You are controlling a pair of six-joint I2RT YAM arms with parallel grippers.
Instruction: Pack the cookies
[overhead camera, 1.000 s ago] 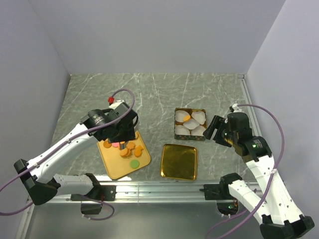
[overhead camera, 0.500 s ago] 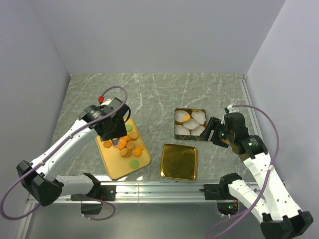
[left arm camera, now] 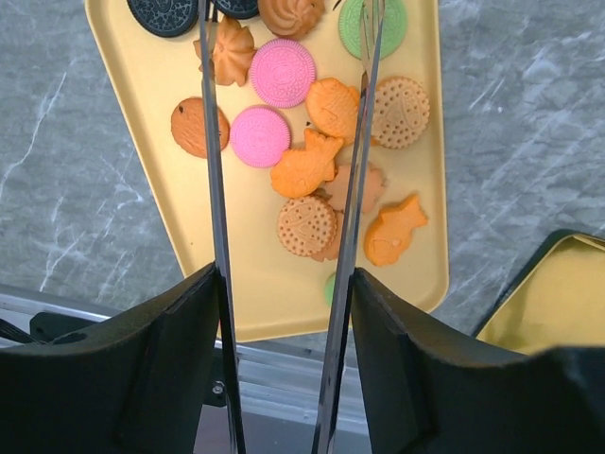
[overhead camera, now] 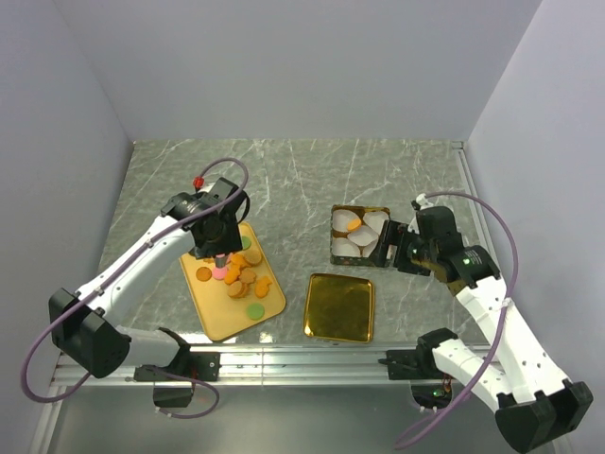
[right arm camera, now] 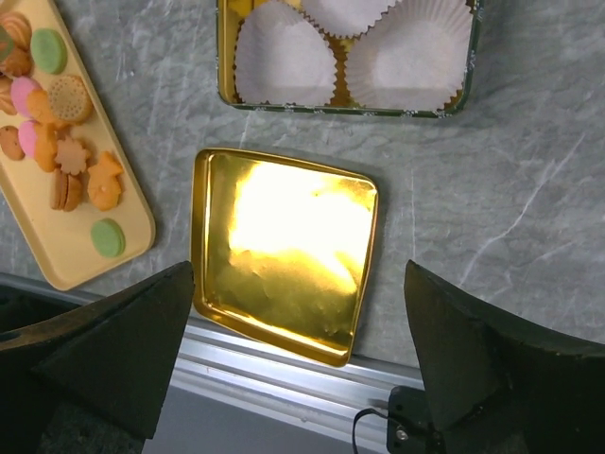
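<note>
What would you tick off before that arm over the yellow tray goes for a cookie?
1. Left gripper open: ok.
2. One cookie singled out between its jaws: not ok, several cookies lie there.
3. Tin uncovered: ok, lid lies beside it.
4. Empty paper cups in the tin: ok.
5. Right gripper open and empty: ok.
</note>
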